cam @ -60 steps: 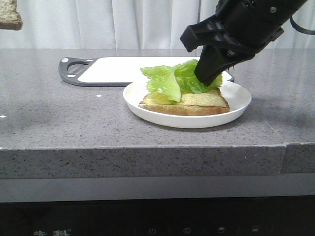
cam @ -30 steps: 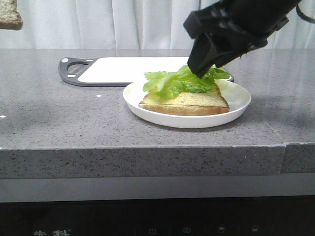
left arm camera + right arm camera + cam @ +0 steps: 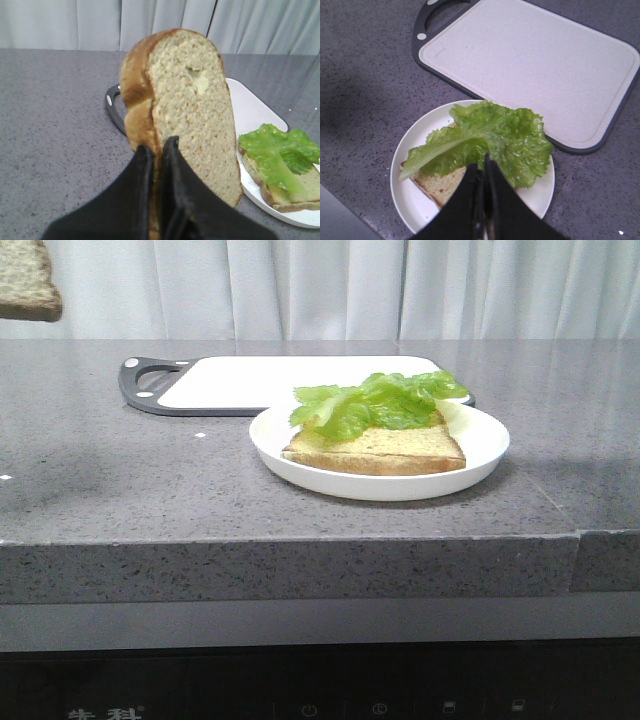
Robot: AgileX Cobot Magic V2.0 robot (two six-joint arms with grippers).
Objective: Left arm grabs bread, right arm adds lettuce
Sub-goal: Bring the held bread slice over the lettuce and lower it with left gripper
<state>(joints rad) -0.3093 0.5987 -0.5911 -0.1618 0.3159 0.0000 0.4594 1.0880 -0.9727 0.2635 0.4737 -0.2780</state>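
Observation:
My left gripper [image 3: 158,145] is shut on the bread [image 3: 190,110], a thick tan slice with a brown crust, held upright in the air. In the front view only the bread [image 3: 25,280] shows, at the top left corner. The lettuce [image 3: 375,400] lies loose on a second bread slice [image 3: 390,450] on the white plate [image 3: 300,465]. In the right wrist view my right gripper [image 3: 481,162] is shut and empty above the lettuce [image 3: 490,135] and plate [image 3: 405,170]. Neither arm shows in the front view.
A white cutting board with a dark rim and handle [image 3: 260,380] lies behind the plate, also in the right wrist view [image 3: 535,65]. The grey counter's front edge runs just in front of the plate. A white curtain hangs behind.
My right gripper has let go of the lettuce and risen out of the front view. The lettuce now lies flat on the plate's slice. The held bread has shifted slightly right.

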